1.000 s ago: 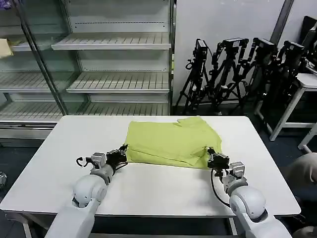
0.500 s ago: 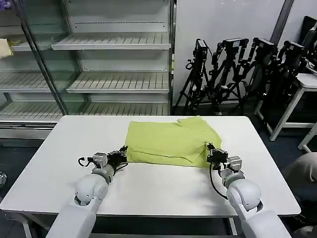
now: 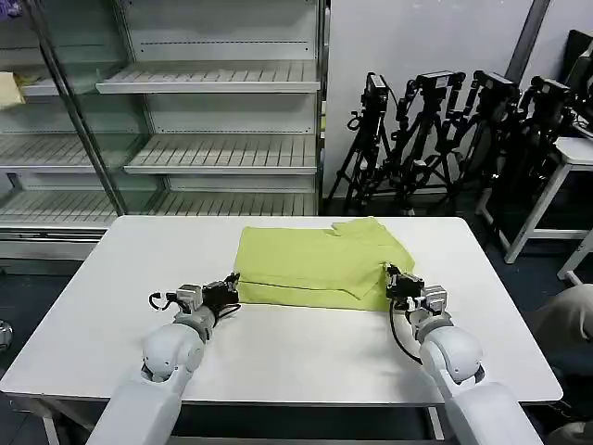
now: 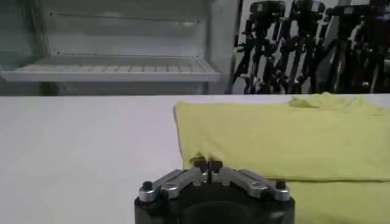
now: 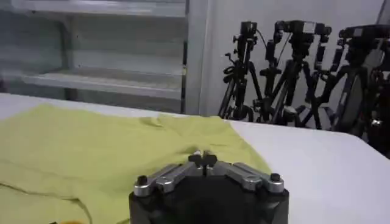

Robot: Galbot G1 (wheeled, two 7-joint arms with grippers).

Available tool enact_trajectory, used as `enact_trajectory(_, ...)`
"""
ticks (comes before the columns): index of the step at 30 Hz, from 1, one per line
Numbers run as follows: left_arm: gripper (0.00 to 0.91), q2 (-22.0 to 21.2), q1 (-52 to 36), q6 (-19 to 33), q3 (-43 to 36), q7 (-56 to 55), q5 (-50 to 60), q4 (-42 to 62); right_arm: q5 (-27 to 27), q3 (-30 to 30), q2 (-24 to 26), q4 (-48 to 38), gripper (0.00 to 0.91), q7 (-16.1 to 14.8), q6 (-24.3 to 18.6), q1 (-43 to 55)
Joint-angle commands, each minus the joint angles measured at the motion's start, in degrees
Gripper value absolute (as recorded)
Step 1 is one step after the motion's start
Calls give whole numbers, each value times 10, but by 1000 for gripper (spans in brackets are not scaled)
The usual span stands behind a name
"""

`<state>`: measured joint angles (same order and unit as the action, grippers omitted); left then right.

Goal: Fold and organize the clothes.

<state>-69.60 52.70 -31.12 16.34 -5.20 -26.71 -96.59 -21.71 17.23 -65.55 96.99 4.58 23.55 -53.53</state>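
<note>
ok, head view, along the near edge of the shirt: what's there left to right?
Left gripper, shut on the T-shirt's near-left corner → lime T-shirt → right gripper, shut on its near-right corner → bare white table.

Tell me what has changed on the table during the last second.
Both hands moved forward, away from the robot: the right hand carried the near edge of the T-shirt farther over the shirt; the left hand advanced slightly along the near left corner. Both remain shut on the fabric. The table and shelves stayed as before.
</note>
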Motion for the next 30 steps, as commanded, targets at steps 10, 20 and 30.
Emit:
enact_trajectory(10,907,21,19,19,17,13,-6,-41,-1,34,13,7,907,24,48,-10)
enact_trajectory(20,907,47,81,-20,20,22,-1,-87,-54,122,66,143,907,8,79,-169)
enact_trajectory(30,131,51,92,-21,33,19,-2,-76,-53,130,60,136,121,-15,72,-192)
